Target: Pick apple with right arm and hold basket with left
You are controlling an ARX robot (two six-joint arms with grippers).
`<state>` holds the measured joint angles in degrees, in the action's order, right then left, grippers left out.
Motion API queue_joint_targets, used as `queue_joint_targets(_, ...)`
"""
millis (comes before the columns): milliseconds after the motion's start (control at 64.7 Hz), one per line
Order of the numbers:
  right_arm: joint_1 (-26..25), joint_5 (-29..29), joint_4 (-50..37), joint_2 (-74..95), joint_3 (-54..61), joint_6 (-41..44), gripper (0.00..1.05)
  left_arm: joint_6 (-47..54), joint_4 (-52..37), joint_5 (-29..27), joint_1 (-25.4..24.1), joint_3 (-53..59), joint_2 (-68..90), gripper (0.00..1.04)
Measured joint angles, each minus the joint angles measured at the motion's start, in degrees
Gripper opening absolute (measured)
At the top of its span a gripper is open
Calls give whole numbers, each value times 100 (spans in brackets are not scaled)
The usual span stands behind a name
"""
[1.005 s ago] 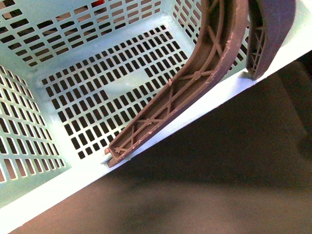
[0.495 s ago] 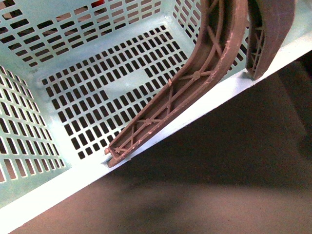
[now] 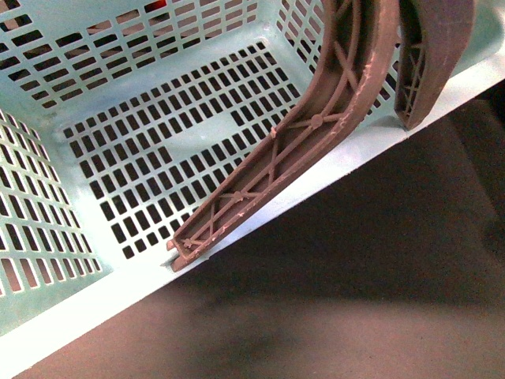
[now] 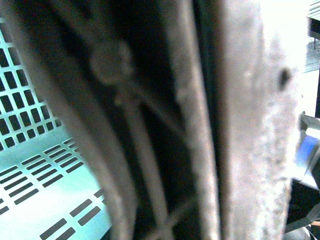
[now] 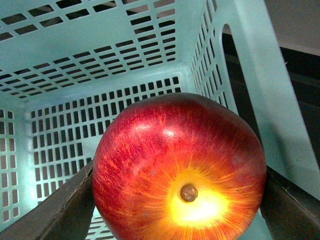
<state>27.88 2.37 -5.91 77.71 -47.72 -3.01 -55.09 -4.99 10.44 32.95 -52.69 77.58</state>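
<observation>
The mint-green basket (image 3: 158,47) fills the upper left of the front view, and what shows of its slotted floor is bare. One ribbed brown handle (image 3: 316,126) lies down into it and a second handle (image 3: 430,55) is at the top right. Neither gripper shows in the front view. In the left wrist view a blurred brown handle (image 4: 250,125) fills the frame right at the camera, with the basket floor (image 4: 45,175) behind; the left gripper is shut on the basket. The right gripper (image 5: 180,205) is shut on the red apple (image 5: 175,150), stem dimple toward the camera, over the basket's inside (image 5: 100,85).
A dark brown surface (image 3: 355,276) lies below the basket's near rim. Something red (image 3: 162,12) shows through the slots of the far wall. A bluish object (image 4: 307,150) sits past the handle in the left wrist view.
In the front view the basket has shifted very slightly, its far corner a little higher in the frame. The handles keep the same pose.
</observation>
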Motion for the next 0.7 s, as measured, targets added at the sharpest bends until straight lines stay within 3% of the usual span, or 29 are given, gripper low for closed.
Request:
queue_joint_targets(46,44,48,0,-7,0,-66,97,-2,0,7,0,0,0,15)
queue_joint_targets(232,-57,463,77,-494,90,-457,96,-13,0,-20,2,2,28,15)
queue_joint_targets(418,-931,984,509,-1862,643,-629,96,-13,0,-20,-7,0,31,15)
queue_joint_targets(696,-1093,1005,566,-2188,789,-629,96,-20,-2,20,7,0,33,15)
